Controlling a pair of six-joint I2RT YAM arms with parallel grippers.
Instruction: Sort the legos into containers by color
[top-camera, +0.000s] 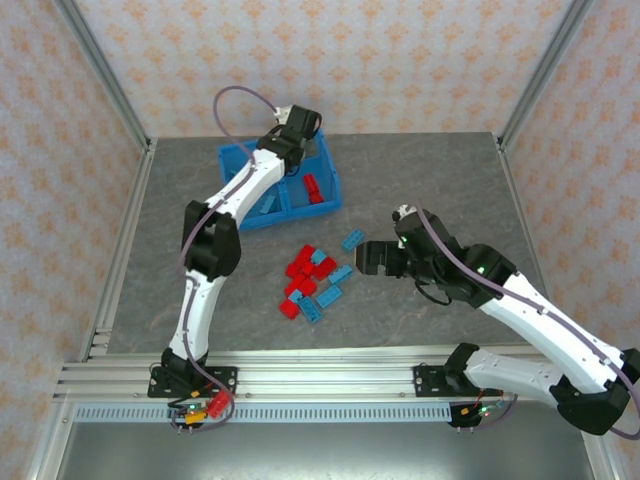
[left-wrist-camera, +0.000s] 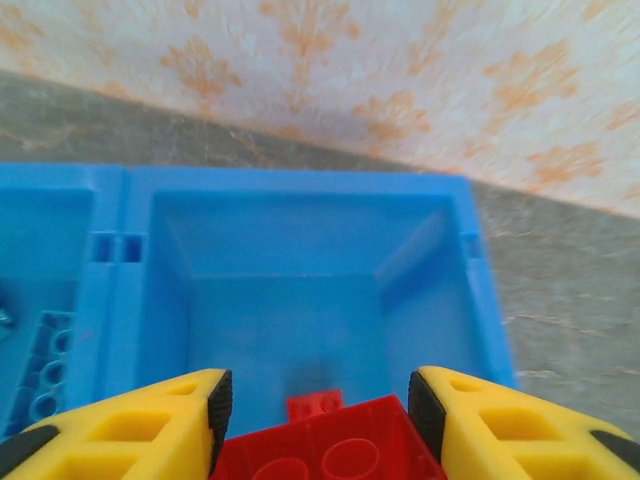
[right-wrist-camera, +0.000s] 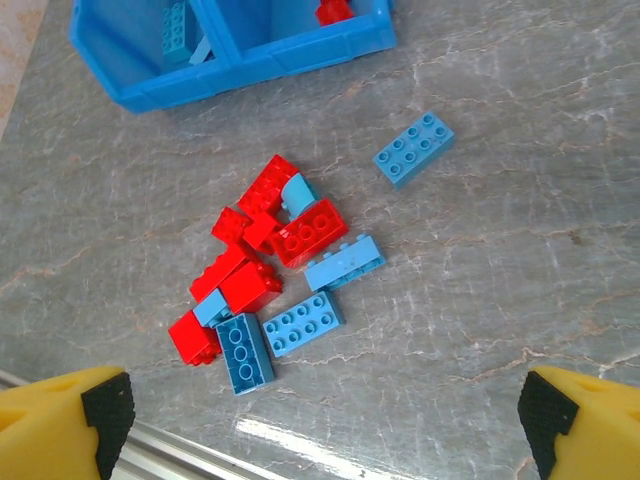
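Observation:
The bright-blue bin (top-camera: 334, 196) sits at the back of the table. My left gripper (left-wrist-camera: 315, 405) hangs over its right compartment (left-wrist-camera: 300, 290), shut on a red brick (left-wrist-camera: 330, 450) whose hollow underside faces the camera. Another red brick (left-wrist-camera: 318, 403) lies on that compartment's floor below it. The left compartment holds light blue bricks (left-wrist-camera: 45, 360). A mixed pile of red and blue legos (right-wrist-camera: 270, 260) lies mid-table, with one blue brick (right-wrist-camera: 413, 148) apart from it. My right gripper (right-wrist-camera: 325, 415) hovers open above bare table, just right of the pile (top-camera: 308, 275).
Metal frame posts and patterned walls enclose the grey table (top-camera: 440, 180). An aluminium rail (top-camera: 330, 378) runs along the near edge. The left arm (top-camera: 215, 240) reaches over the table's left half to the bin. Bare surface lies right of the lone blue brick (top-camera: 353, 240).

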